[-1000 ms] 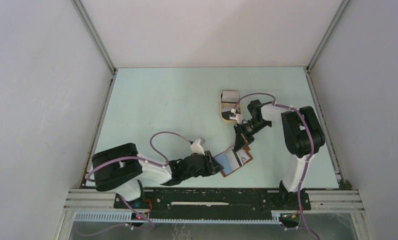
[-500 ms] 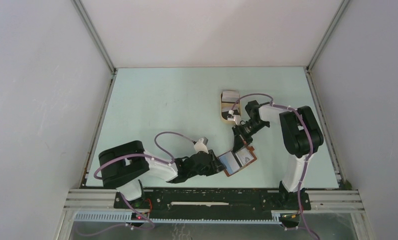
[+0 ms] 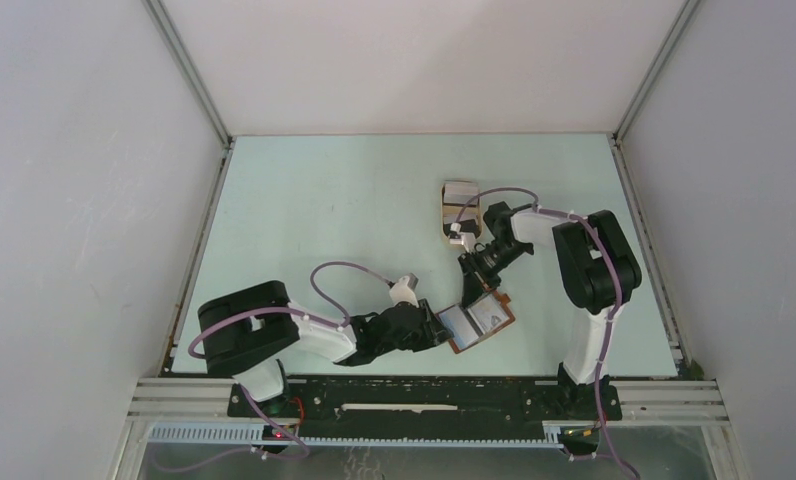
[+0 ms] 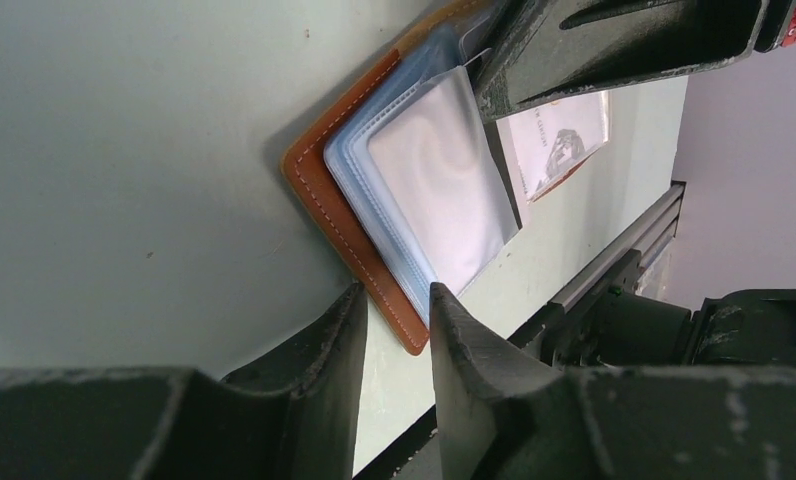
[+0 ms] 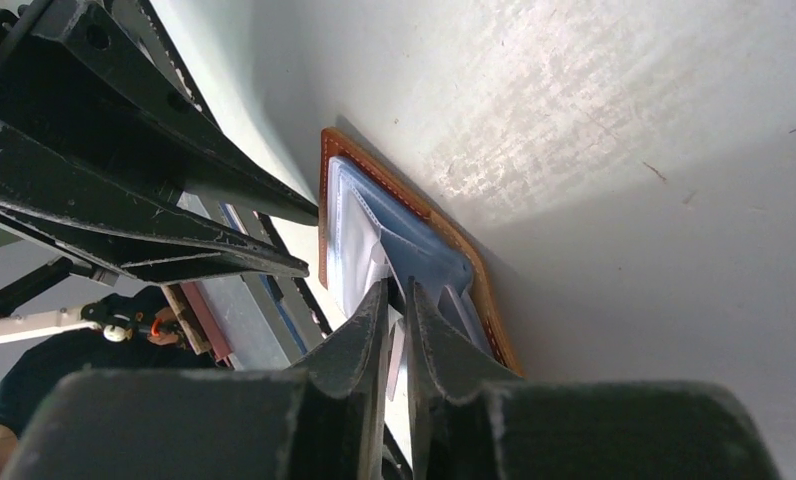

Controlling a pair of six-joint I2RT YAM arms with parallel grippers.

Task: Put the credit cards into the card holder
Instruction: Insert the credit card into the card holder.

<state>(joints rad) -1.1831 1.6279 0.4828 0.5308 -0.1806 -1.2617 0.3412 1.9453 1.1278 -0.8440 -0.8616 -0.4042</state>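
Observation:
The card holder (image 3: 477, 322) lies open on the table, brown rim (image 4: 319, 180) around clear sleeves (image 4: 429, 180). A white printed credit card (image 4: 554, 130) lies at its right half. My left gripper (image 4: 397, 300) stands open at the holder's near corner, one fingertip by the brown edge, the other at the sleeves. My right gripper (image 5: 398, 290) points into the holder's fold (image 5: 404, 195). Its jaws stand a narrow slit apart, and a white card's edge shows in the slit. More credit cards (image 3: 461, 190) rest farther back.
A tan oval tray (image 3: 445, 215) holds the other cards behind the right gripper. The two grippers (image 3: 440, 325) (image 3: 471, 290) crowd the holder from the left and from behind. The table's metal front rail (image 3: 424, 385) runs close below.
The left arm slid right, and the holder shifted right with it. The right gripper's jaws went from shut to slightly parted over the fold.

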